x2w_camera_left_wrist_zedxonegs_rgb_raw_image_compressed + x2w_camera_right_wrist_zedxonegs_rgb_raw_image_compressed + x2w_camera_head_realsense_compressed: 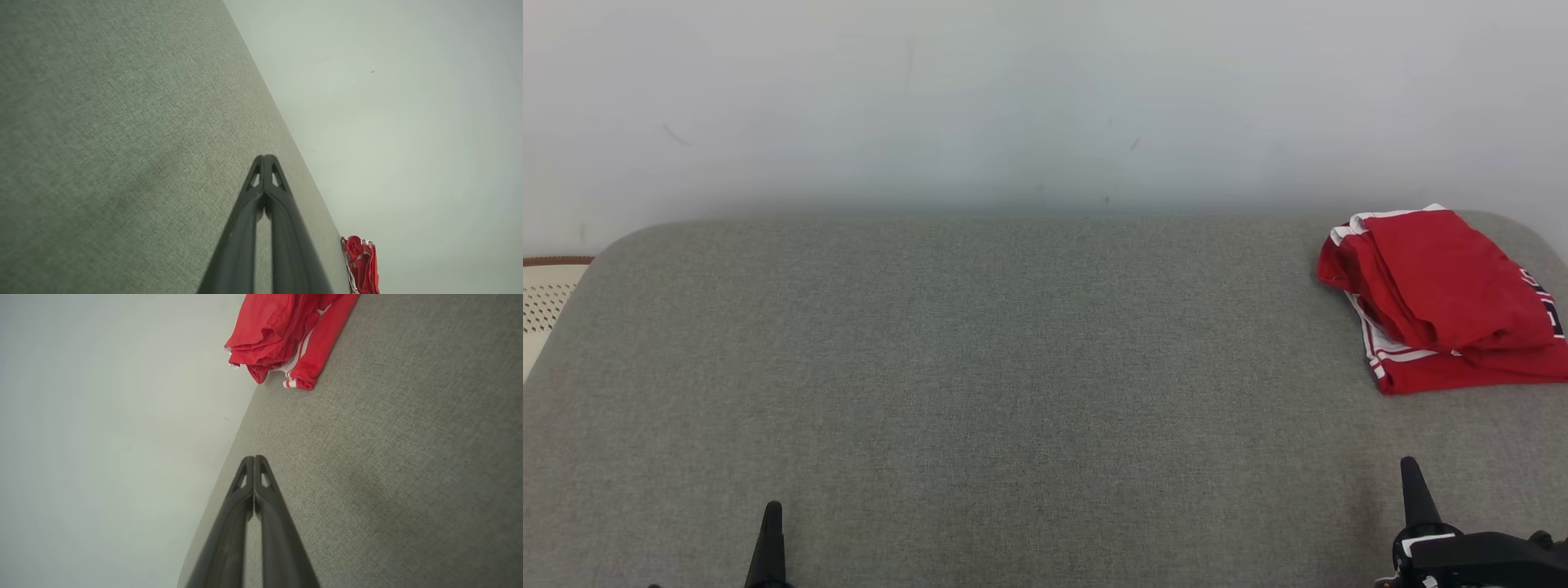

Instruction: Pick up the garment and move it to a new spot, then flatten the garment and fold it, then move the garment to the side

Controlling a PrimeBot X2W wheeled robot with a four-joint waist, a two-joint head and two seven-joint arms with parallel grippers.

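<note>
The red garment [1445, 294] sits in a loosely folded bundle at the table's [1013, 367] far right corner, by the pale wall [1013, 98]. It looks light, soft and floppy, with white stripes at the hems. I'd pinch a thick folded edge, since single layers would slide apart. The table's grey cover is coarsely woven. The left gripper [771, 523] and right gripper [1413, 482] hover at the near edge, jaws together and empty.

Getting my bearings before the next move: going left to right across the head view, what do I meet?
Pale perforated object at the edge → left gripper → red garment.
</note>
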